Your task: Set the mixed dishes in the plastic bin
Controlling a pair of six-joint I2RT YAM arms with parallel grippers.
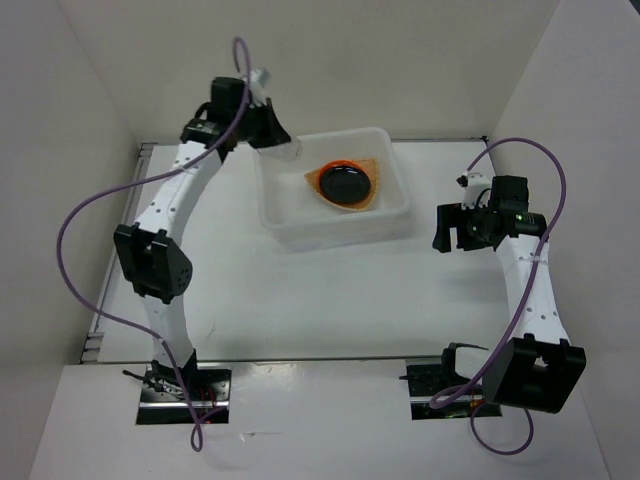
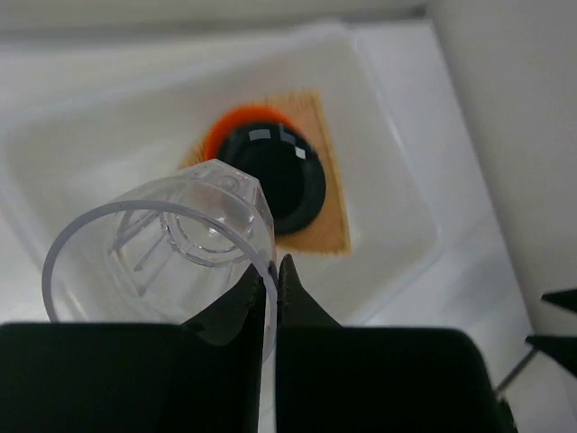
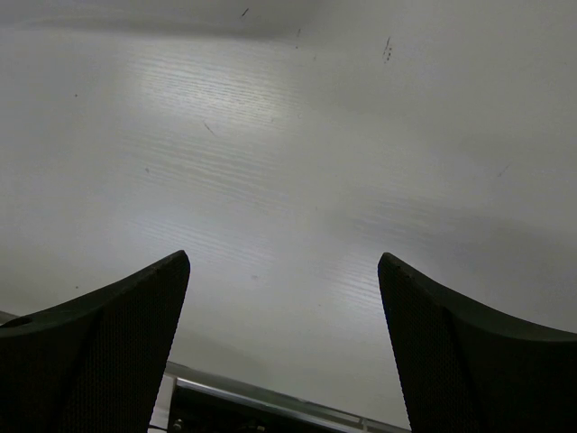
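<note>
White worktop (image 1: 330, 300), dishes partly binned.
Left fingers (image 2: 285, 278) clench a clear cup (image 2: 162, 253) by its rim above the plastic bin (image 1: 340, 228) holding black plate (image 1: 348, 183), orange plate (image 1: 316, 181) and woven tray (image 2: 329, 212); right fingers (image 1: 452, 232) released, empty.

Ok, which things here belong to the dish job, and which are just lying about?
Job:
- bin
- woven tray, orange plate and black plate, stacked in the bin
- clear cup, rim pinched in the left pincer

Not part of it:
- purple cables
- right pincer, open and holding nothing
</note>
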